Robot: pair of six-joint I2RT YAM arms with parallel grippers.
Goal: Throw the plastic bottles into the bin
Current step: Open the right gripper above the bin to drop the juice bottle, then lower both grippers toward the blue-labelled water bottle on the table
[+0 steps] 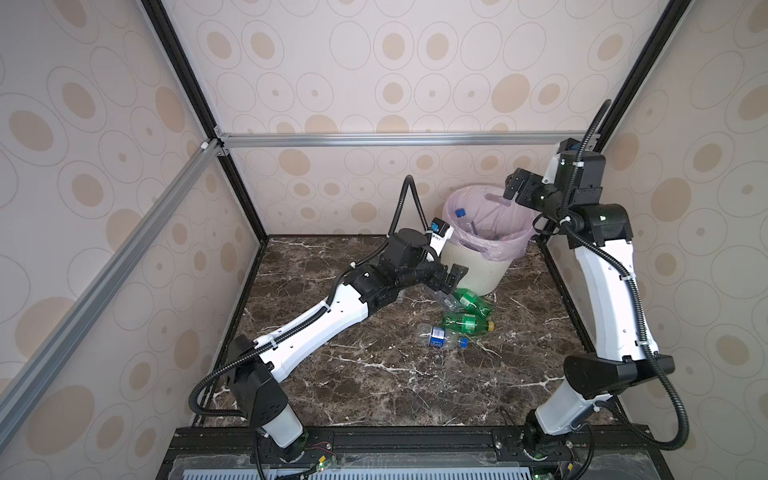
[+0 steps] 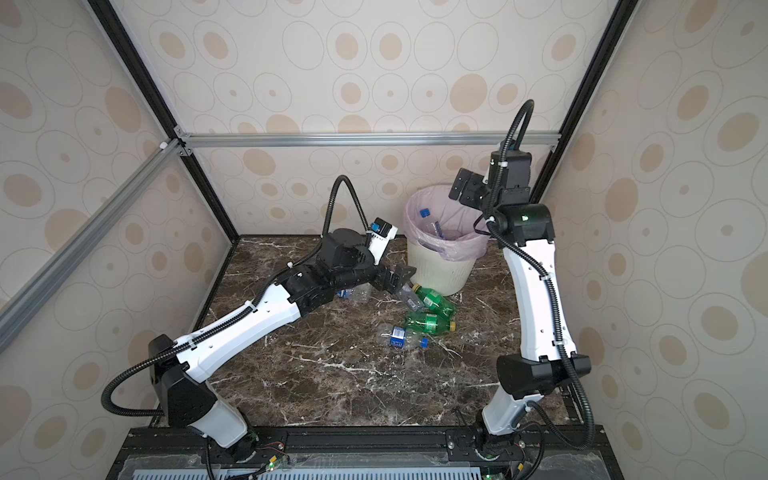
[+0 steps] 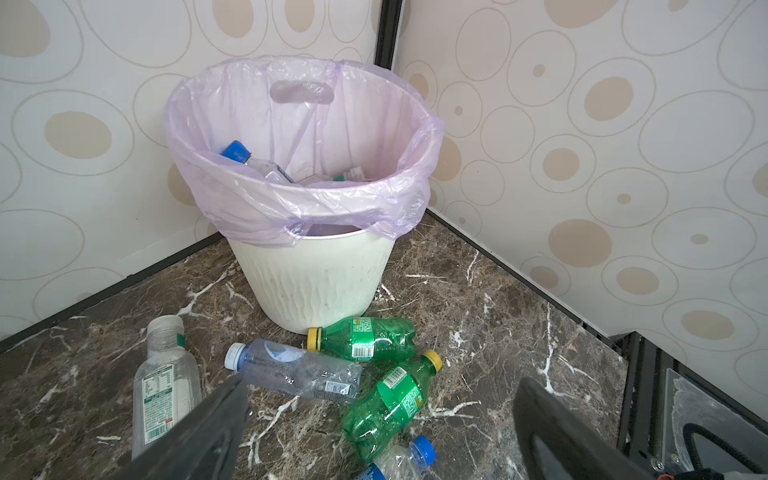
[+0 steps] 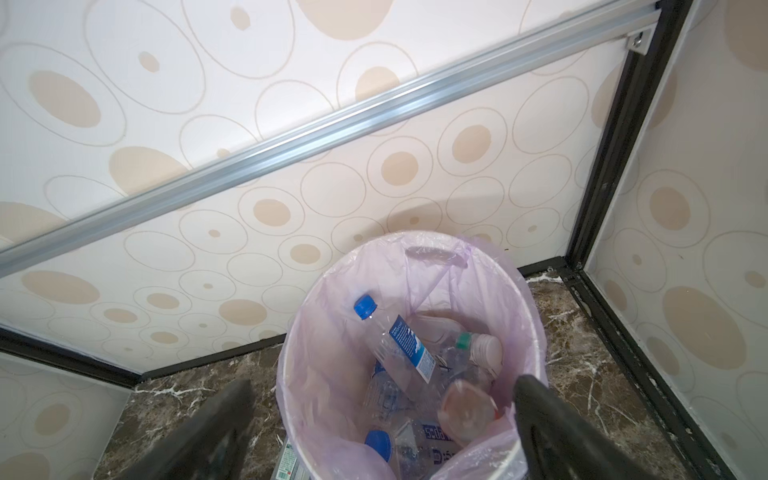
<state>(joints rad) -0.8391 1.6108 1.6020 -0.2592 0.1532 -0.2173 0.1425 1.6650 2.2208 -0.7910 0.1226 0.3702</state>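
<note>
Stage shown: bin partly filled, next pick in preparation.

Above the far-right rim of the bin (image 1: 473, 270): right gripper (image 1: 515, 188), jaws spread wide, nothing between them in the right wrist view. Inside the pink-lilac liner (image 4: 332, 353): a heap of plastic bottles, topmost a clear blue-capped bottle (image 4: 399, 345) leaning on the left wall.

Low over the marble table (image 1: 374, 386), just near-left of the bin: left gripper (image 1: 451, 281), jaws likewise wide apart and empty, facing the loose cluster at the bin's foot. Left to throw in:
- a green bottle (image 3: 365, 338) just beside the bin's base
- a second green bottle (image 3: 390, 403) nearer
- a white-capped clear bottle (image 3: 291, 370) between these and the left finger
- a capless bottle (image 3: 166, 382) further left
- a blue-labelled clear bottle (image 1: 440, 337) nearest of all

Likely step in hand: approach of the left arm to the white-capped clear bottle, closest to its jaws. Required next: descent with jaws astride the body, crosswise to its long axis, then gentle closing, given thin dented plastic apt to squirt out, then a lift clear of the rim. Advisable first: withdrawal of the right arm from the bin mouth, to avoid a clash.

Not readable:
- number of bottles in the bin, floor wholly covered
- most of the blue-labelled clear bottle in the left wrist view, cut by the frame edge
- a half-masked clear bottle (image 2: 357, 293) under the left forearm (image 2: 249, 328), too hidden to match with any of the above
- print on all labels
</note>
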